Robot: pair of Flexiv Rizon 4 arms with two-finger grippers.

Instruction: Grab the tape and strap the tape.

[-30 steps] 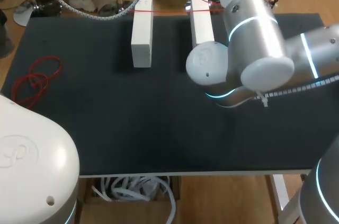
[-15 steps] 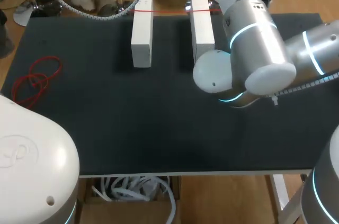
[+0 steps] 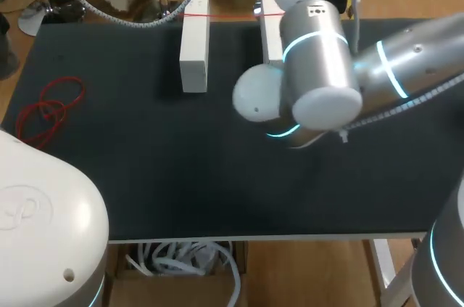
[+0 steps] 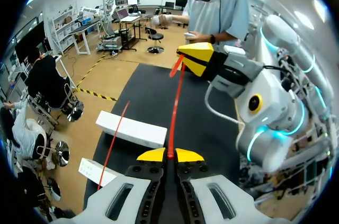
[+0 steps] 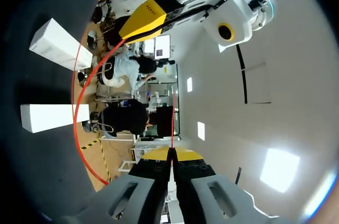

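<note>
Clamped tight on red tape (image 4: 176,110) with left gripper (image 4: 170,154) and right gripper (image 5: 171,154); strung left-right over far white blocks (image 3: 194,42)

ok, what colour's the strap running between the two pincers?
The strap is red, clearest in the left wrist view.
</note>
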